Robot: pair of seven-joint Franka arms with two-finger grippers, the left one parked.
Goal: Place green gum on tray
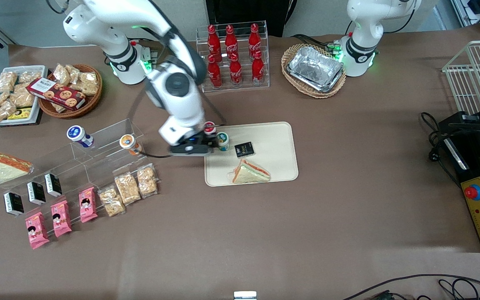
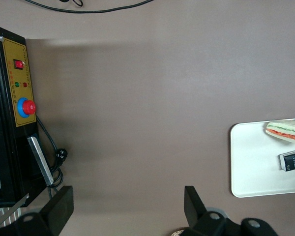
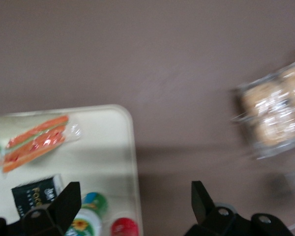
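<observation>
The green gum [image 1: 223,141] stands upright on the beige tray [image 1: 273,137], near the tray's edge toward the working arm's end, beside a red-lidded bottle [image 1: 210,128]. My right gripper [image 1: 206,146] hovers over that tray edge, open and empty, well above the gum. In the right wrist view the gum [image 3: 86,219] and the red lid [image 3: 124,227] stand on the tray [image 3: 103,147] below one finger [image 3: 64,201], and the gripper [image 3: 135,201] holds nothing. The tray also shows in the left wrist view [image 2: 255,162].
A sandwich [image 1: 250,171] and a black packet [image 1: 244,149] lie on the tray. A blue-lidded bottle [image 1: 77,134] and an orange-lidded bottle [image 1: 128,141] sit on a clear shelf. Cracker packs [image 1: 129,187], a cola rack [image 1: 233,54] and a foil tray in a basket [image 1: 315,68] stand around.
</observation>
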